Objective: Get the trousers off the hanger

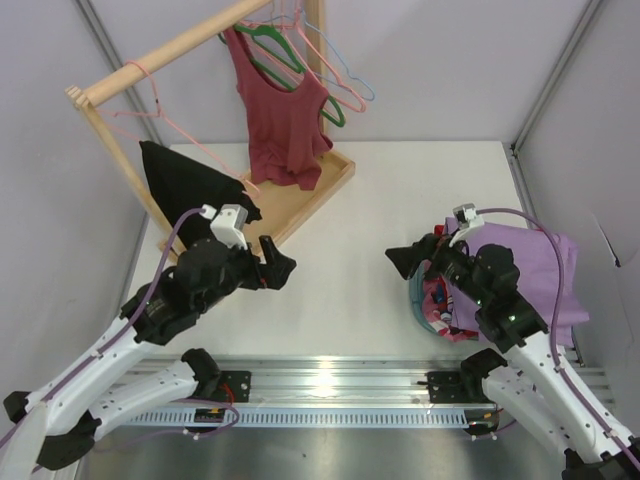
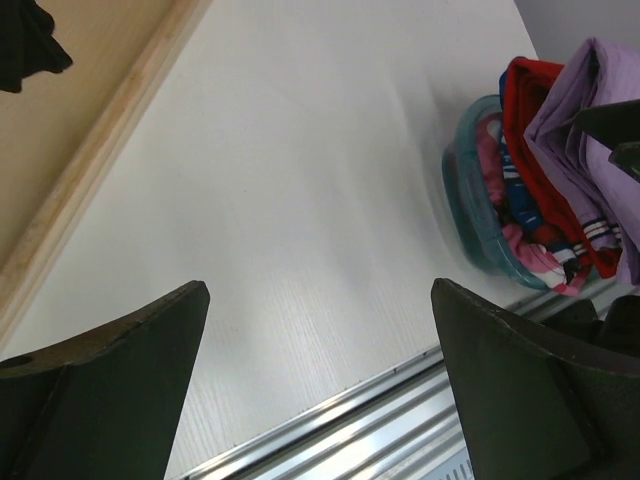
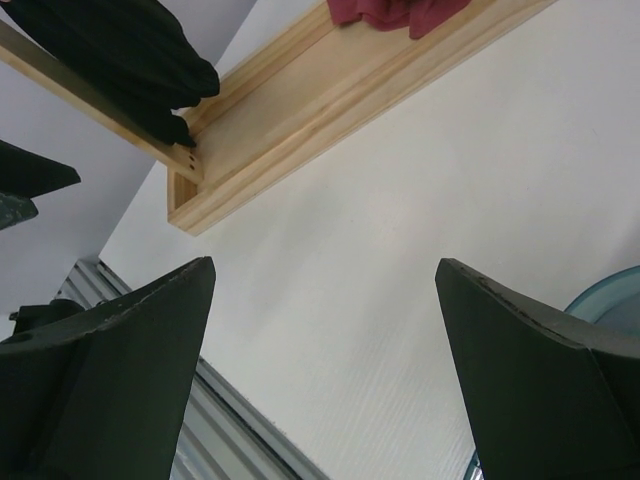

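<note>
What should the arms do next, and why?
Probably just ease both arms back to rest. The trousers already lie heaped by the basket on the right, apart from the hanger on the rail, and both the left fingers and right fingers are open and empty.

Overhead, two low wrists; common table (image 1: pixel 350 230)

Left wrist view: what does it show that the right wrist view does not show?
Only the left wrist view shows the lilac trousers and the coloured clothes. Only the right wrist view shows the hem of the maroon top. Both show the white table, the wooden rack base, the black garment and part of the teal bin.
</note>
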Tool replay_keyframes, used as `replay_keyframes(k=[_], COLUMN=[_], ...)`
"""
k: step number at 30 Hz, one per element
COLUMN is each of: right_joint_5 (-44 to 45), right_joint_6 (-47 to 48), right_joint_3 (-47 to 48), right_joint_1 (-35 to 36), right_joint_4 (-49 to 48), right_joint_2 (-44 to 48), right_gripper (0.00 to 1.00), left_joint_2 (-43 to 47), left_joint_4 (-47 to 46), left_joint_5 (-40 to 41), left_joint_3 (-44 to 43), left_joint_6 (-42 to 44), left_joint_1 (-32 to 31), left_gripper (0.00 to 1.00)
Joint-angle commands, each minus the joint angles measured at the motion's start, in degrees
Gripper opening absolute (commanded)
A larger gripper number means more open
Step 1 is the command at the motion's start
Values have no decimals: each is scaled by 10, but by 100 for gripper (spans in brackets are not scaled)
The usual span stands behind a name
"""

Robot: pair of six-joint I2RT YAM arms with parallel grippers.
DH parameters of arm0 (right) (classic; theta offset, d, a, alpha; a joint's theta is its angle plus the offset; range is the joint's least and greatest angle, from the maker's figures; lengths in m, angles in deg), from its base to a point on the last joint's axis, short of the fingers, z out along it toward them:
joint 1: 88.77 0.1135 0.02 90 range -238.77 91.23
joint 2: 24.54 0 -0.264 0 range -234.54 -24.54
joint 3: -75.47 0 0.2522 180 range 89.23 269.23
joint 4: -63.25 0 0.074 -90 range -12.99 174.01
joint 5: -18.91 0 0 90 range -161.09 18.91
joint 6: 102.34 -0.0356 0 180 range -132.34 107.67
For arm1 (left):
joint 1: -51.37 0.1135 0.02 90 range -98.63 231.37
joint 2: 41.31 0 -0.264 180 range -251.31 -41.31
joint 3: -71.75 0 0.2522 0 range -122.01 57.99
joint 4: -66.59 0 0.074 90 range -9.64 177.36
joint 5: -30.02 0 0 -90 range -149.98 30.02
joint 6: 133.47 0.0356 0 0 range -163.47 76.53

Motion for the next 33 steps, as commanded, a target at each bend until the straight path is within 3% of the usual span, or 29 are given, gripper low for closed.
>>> replay_keyframes(k=[1,7,11,20,28,33], right_joint_5=[21,76,115,97,24,33], right_joint_6=[-24,-60,-40,20,16,20], right_joint_3=[-12,-35,3,131,140,134], right_joint_1=[3,2,0,-1,5,13], right_joint_4=[-75,-108,-35,43,-1,-23], right_joint_2=[-2,-8,-28,-67,-67,-64], right_gripper=[99,99,99,99,99,99], left_joint_2=[16,10,5,0,-12,-2], left_joint_4=[-46,-80,-94,-146,-157,-162], left_joint_5=[41,46,45,14,5,-6], left_joint_3=[6,-5,-9,14,16,27], left_joint_6=[26,90,119,129,136,125], left_joint_1=[3,3,3,3,3,3], left_gripper=[100,100,99,99,100,100])
